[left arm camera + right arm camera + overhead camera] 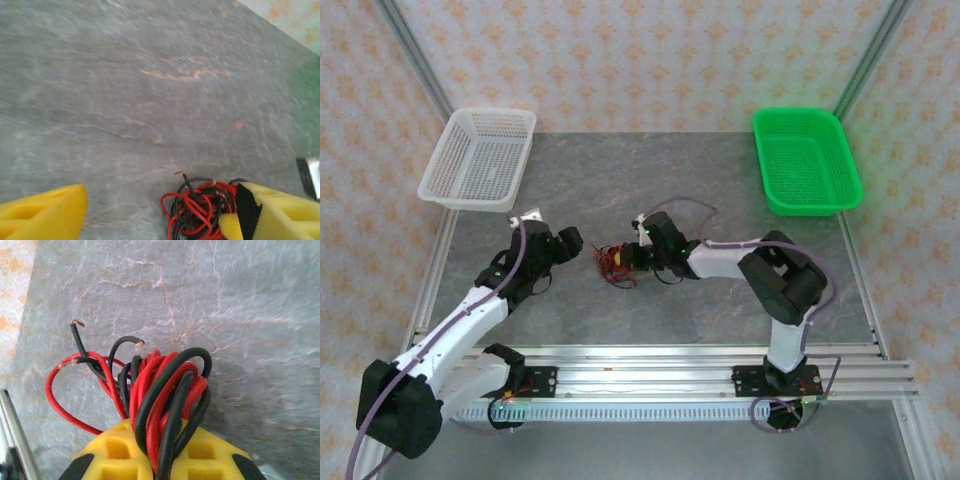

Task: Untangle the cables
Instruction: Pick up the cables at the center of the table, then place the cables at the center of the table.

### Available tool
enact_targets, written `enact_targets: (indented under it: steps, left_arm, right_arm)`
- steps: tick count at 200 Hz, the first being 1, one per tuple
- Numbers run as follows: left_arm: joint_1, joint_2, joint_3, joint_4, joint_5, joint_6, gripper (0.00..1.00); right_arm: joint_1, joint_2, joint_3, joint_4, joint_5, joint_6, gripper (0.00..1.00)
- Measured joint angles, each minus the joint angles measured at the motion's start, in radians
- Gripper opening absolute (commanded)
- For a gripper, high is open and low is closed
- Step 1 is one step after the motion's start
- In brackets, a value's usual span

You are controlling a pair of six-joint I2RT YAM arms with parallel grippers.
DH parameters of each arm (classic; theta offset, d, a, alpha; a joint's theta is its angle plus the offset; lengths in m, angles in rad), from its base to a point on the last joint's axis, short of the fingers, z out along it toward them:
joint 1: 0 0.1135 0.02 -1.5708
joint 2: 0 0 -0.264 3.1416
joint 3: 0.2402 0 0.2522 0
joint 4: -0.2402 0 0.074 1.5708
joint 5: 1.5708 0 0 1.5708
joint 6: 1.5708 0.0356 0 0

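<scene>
The cables [613,263] are a small knotted bundle of thin red and black wires at mid-table. My right gripper [632,257] is shut on them from the right. In the right wrist view the red and black loops [167,390] stand up out of the closed yellow fingers [120,450], and loose stripped ends splay out to the left. My left gripper [574,243] stands open just left of the bundle. In the left wrist view its yellow fingers [42,212] are wide apart, and the tangle [197,210] lies close to the right-hand finger [282,210].
A white basket [480,155] sits at the back left and a green basket [806,160] at the back right. Aluminium rails [670,360] run along the near edge by the arm bases. The grey stone-pattern tabletop [620,180] stretches between the baskets.
</scene>
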Motion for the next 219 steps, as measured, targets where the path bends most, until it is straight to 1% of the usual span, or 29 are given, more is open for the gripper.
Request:
enact_targets:
  steps: [23, 37, 52, 64, 93, 114, 131, 151, 179, 199, 219]
  left_arm:
    - [-0.045, 0.035, -0.04, 0.09, 0.048, -0.005, 0.79]
    - [-0.063, 0.057, -0.063, 0.14, 0.073, -0.01, 0.78]
    - [-0.077, 0.083, -0.075, 0.183, 0.095, -0.017, 0.78]
    - [-0.084, 0.095, -0.076, 0.206, 0.107, -0.019, 0.78]
    - [-0.097, 0.097, -0.073, 0.24, 0.112, -0.017, 0.78]
    - [-0.099, 0.094, -0.054, 0.234, 0.106, -0.01, 0.78]
    - [-0.1, 0.083, -0.031, 0.227, 0.092, -0.002, 0.78]
    - [-0.101, 0.059, -0.003, 0.221, 0.072, 0.005, 0.78]
    - [-0.101, 0.026, 0.024, 0.194, 0.029, 0.005, 0.78]
    - [-0.101, 0.012, 0.038, 0.155, -0.008, 0.005, 0.79]
    - [-0.101, 0.004, 0.062, 0.108, -0.048, 0.007, 0.79]
  right_arm:
    - [-0.045, -0.025, -0.01, -0.019, -0.052, -0.167, 0.0]
    - [-0.064, -0.026, -0.01, -0.04, -0.059, -0.243, 0.0]
    - [-0.076, -0.03, -0.01, -0.068, -0.032, -0.298, 0.0]
    - [-0.078, -0.053, -0.018, -0.084, 0.013, -0.33, 0.0]
    - [-0.046, -0.196, -0.061, -0.144, 0.209, -0.411, 0.0]
    - [0.025, -0.294, -0.062, -0.169, 0.399, -0.482, 0.0]
    - [0.086, -0.33, -0.062, -0.174, 0.547, -0.534, 0.0]
    - [0.131, -0.328, -0.068, -0.175, 0.709, -0.595, 0.0]
    - [0.15, -0.273, -0.079, -0.174, 0.89, -0.658, 0.0]
    - [0.174, -0.204, -0.079, -0.168, 0.978, -0.69, 0.0]
    - [0.211, -0.143, -0.079, -0.168, 1.014, -0.703, 0.0]
